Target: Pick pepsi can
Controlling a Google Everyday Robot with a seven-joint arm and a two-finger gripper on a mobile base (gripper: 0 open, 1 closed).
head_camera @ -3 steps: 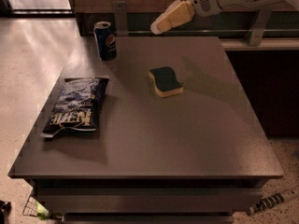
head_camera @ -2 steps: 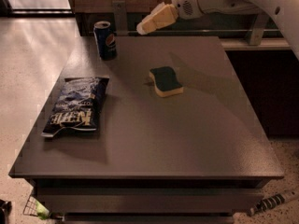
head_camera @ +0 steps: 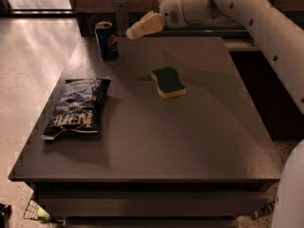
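Dark grey tabletop (head_camera: 199,141) fills most of the view; the pepsi can (head_camera: 107,41) stands upright on it near the far left corner, silver top up, its round red, white and blue logo turned toward the camera; the can stands free, with the gripper and the other things apart from it.

Just to the right of the can hangs the gripper (head_camera: 135,30), in the air and about level with the can's top; its cream-coloured tip points toward the can without touching it; whether the gripper is spread or pressed together cannot be told from this angle.

From the gripper the white arm (head_camera: 247,13) runs off to the right of the can, above the far edge of the table, then slopes down along the right side of the view.

To the right of the can and nearer the camera a sponge (head_camera: 167,82) lies flat on the table, dark green on top and yellow beneath, well apart from the can.

In front of the can, nearer the camera and slightly to its left, a chip bag (head_camera: 78,107) lies flat along the table's left edge, dark blue with white lettering; its upper end points toward the can but stops short of it.

Left of the can, beyond the table's edge, pale speckled floor (head_camera: 33,46) shows with a bright patch of light on it.
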